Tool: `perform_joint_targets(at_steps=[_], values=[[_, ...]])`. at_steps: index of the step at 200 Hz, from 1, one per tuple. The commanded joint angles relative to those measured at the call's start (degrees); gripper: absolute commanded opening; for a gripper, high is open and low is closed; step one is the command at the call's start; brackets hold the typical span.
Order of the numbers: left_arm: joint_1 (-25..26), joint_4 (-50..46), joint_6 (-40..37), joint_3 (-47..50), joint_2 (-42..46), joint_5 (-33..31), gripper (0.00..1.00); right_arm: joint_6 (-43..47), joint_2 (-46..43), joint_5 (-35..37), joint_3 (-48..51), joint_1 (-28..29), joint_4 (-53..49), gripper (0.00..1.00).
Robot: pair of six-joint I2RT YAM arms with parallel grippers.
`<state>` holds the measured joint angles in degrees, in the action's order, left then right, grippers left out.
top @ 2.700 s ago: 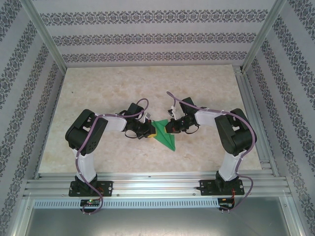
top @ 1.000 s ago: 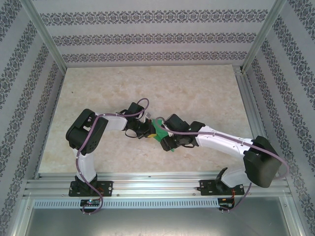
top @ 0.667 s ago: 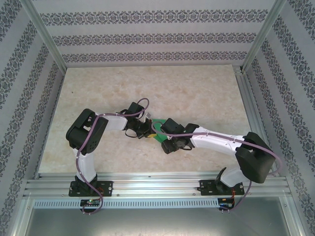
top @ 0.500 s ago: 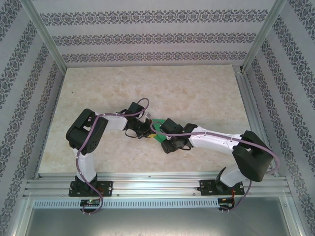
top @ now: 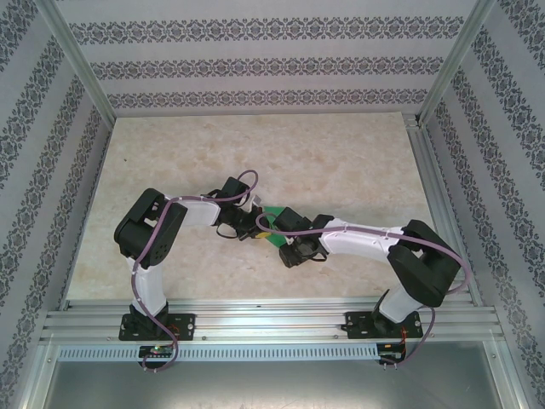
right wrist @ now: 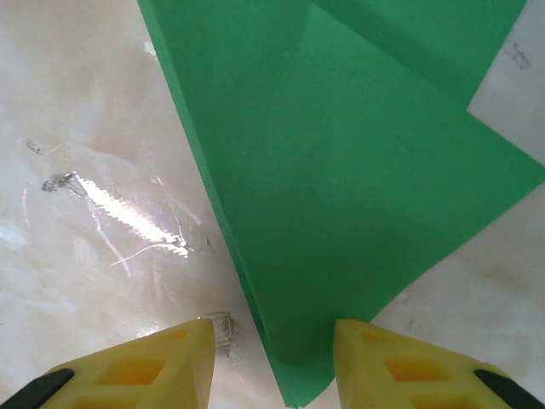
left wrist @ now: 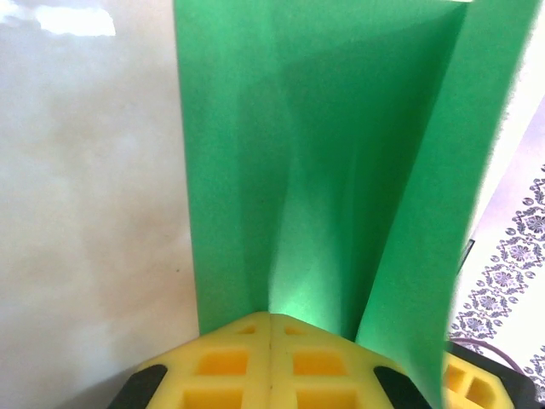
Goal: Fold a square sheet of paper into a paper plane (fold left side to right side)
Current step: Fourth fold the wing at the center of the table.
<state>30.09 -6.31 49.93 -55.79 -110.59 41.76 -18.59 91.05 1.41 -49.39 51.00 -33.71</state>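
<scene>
The green paper (top: pixel 272 226), folded into a pointed paper plane shape, lies mid-table between both arms. My left gripper (top: pixel 255 230) is shut at its left side. In the left wrist view the yellow fingertips (left wrist: pixel 271 328) meet on a crease of the paper (left wrist: pixel 324 170), and one flap (left wrist: pixel 451 213) stands up on the right. My right gripper (top: pixel 288 247) is low over the paper's narrow end. In the right wrist view the paper (right wrist: pixel 341 170) lies flat and the right gripper (right wrist: pixel 272 328) is open, its yellow fingers (right wrist: pixel 179 354) straddling the pointed tip without touching it.
The paper rests on a beige marbled table (top: pixel 341 162). Patterned walls (top: pixel 255 64) and aluminium frame posts (top: pixel 81 72) enclose it. An aluminium rail (top: pixel 272 319) carries both arm bases along the near edge. Open tabletop lies behind and to both sides of the arms.
My right arm has swung left and drawn in over the paper's narrow end, and its jaws have opened. The left gripper has kept its place on the paper.
</scene>
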Motion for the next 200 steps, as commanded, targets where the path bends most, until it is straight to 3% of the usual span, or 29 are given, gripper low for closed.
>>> perform_joint_targets(at_steps=[1, 69, 143, 200], values=[[-0.18, -2.56, -1.06, 1.85, -4.49, -8.1, 0.02, -0.7, 0.89, 0.26, -1.85, -0.11, 1.9, 0.42], [-0.16, -2.5, -0.81, 2.09, -4.2, -8.27, 0.02, -1.17, 1.88, -0.2, -1.15, -1.38, 3.67, 0.34], [-0.13, -2.66, -0.95, 1.91, -4.14, -8.36, 0.02, -0.92, 1.55, 0.61, -0.55, -2.74, 3.57, 0.35], [-0.19, -3.03, -1.07, 1.61, -4.03, -8.4, 0.02, -0.29, 1.46, -0.11, -0.21, -3.54, 3.44, 0.2]])
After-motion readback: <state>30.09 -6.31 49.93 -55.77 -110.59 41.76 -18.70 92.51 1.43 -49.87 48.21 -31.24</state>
